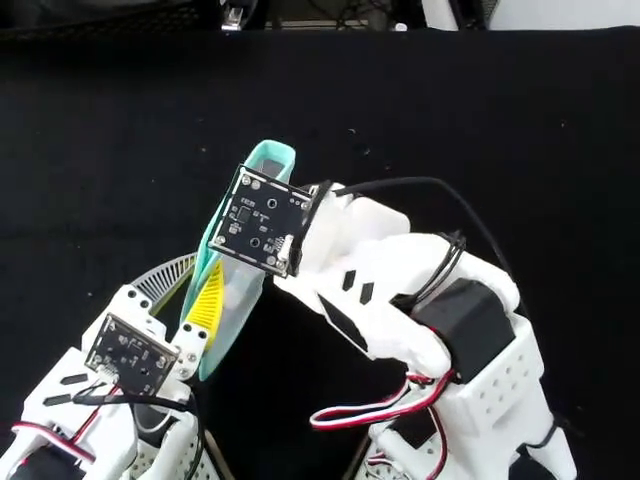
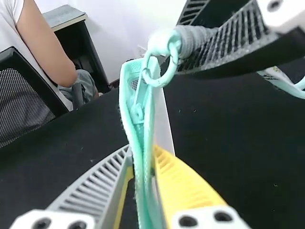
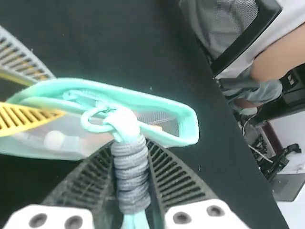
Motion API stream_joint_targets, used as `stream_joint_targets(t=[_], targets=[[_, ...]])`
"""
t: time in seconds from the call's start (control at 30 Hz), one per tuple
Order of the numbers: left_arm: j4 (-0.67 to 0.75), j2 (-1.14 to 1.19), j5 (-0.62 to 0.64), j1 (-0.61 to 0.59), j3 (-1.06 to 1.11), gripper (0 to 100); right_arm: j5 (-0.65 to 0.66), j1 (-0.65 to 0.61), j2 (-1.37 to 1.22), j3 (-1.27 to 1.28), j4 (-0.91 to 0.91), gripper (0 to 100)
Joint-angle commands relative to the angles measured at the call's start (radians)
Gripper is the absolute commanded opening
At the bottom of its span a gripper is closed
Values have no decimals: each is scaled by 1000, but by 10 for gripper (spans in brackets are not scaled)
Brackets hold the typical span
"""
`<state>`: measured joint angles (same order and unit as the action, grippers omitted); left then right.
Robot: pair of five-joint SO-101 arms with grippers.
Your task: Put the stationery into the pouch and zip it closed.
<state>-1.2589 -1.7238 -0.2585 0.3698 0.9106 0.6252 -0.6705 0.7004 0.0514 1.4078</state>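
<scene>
The mint-green pouch (image 1: 272, 162) stands on its long edge on the black table, its zip side up. My left gripper (image 2: 143, 177) is shut on the pouch's (image 2: 143, 109) near end, yellow finger (image 1: 208, 300) on one side and grey finger (image 1: 168, 276) on the other. My right gripper (image 3: 128, 160) is shut on the grey-wrapped zipper pull cord (image 3: 127, 167), whose mint ring (image 3: 97, 119) hooks the slider near the pouch's (image 3: 178, 119) middle. Pale stationery (image 3: 55, 139) shows through the translucent wall. The right arm's wrist (image 1: 350, 250) hangs over the pouch.
Black cloth covers the table (image 1: 480, 120), with open room at the back and to both sides of the pouch. A mesh office chair (image 2: 24, 100) and a dark desk (image 2: 71, 28) stand beyond the table's edge.
</scene>
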Motion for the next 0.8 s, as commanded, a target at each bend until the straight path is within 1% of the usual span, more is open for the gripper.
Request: stream_joint_targets(t=[0.0,0.1,0.17,0.23,0.33,0.5,0.57,0.7,0.77], targets=[[18,-2,5,4,22,30,-20,61,-5,-1,-63,12],[3,-2,5,4,25,30,-87,187,-5,28,-155,12],[-14,-2,5,5,19,30,-107,247,-5,70,-222,12],[-17,-2,3,4,21,30,-117,281,-5,131,-304,12],[-17,-2,3,4,28,30,-114,295,-7,209,-396,12],[-17,-2,3,4,28,30,-106,316,-65,228,-427,12],[-17,-3,3,4,28,30,-106,362,-116,226,-448,12],[-17,-3,3,4,28,30,-104,502,-240,226,-535,12],[-17,-3,3,4,28,30,-106,532,-292,217,-562,12]])
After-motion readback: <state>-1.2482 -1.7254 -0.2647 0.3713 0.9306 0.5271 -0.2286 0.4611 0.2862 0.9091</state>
